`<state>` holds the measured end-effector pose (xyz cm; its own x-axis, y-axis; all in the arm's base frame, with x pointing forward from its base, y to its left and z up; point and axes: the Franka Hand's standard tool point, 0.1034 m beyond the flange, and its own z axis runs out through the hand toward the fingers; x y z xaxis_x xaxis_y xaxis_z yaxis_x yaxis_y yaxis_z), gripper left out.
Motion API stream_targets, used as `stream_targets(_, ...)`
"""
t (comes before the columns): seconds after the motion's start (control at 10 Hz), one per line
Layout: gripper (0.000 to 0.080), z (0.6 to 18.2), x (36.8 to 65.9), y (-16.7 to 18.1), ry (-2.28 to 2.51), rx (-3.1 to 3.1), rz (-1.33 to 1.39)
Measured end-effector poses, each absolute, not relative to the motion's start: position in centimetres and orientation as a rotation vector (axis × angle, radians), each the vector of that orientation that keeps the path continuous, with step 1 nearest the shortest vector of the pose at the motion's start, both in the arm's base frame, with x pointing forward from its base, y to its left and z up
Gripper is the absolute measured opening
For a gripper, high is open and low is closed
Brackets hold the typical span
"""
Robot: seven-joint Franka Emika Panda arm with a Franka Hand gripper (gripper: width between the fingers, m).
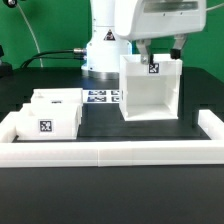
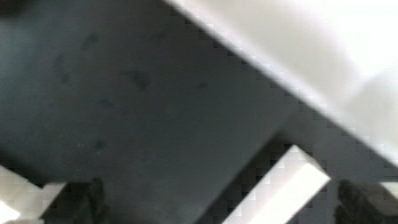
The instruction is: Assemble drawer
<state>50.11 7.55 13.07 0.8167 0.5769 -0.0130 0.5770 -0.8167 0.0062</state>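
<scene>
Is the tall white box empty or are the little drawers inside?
Empty. The tall white plastic housing shows bare walls inside; the small white box trays sit outside, at the exterior view's left.

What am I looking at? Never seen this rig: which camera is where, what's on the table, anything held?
A white robot arm with a two-finger claw. The exterior view comes from a camera off the arm; the wrist view rides on the arm and is mostly blur here. On the black table: a tall white drawer housing, two small trays at the exterior view's left, a flat marker board, and a low white border wall. The claw hangs open over the housing, holding nothing that shows.
</scene>
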Motion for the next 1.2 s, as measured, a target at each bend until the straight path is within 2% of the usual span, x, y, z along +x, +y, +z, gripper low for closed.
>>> stream_targets(0.1, 0.0650, 13.7, 49.6, 8.1, 0.891, 2.997, -0.005)
stream_targets(0.8, 0.0650, 13.4, 49.4, 8.2, 0.869, 3.005, -0.011)
stream_targets(1.0, 0.0650, 12.9, 46.9, 9.8, 0.635, 3.060, -0.026)
stream_targets(1.2, 0.0650, 12.9, 46.0, 11.1, 0.486, 3.083, -0.053)
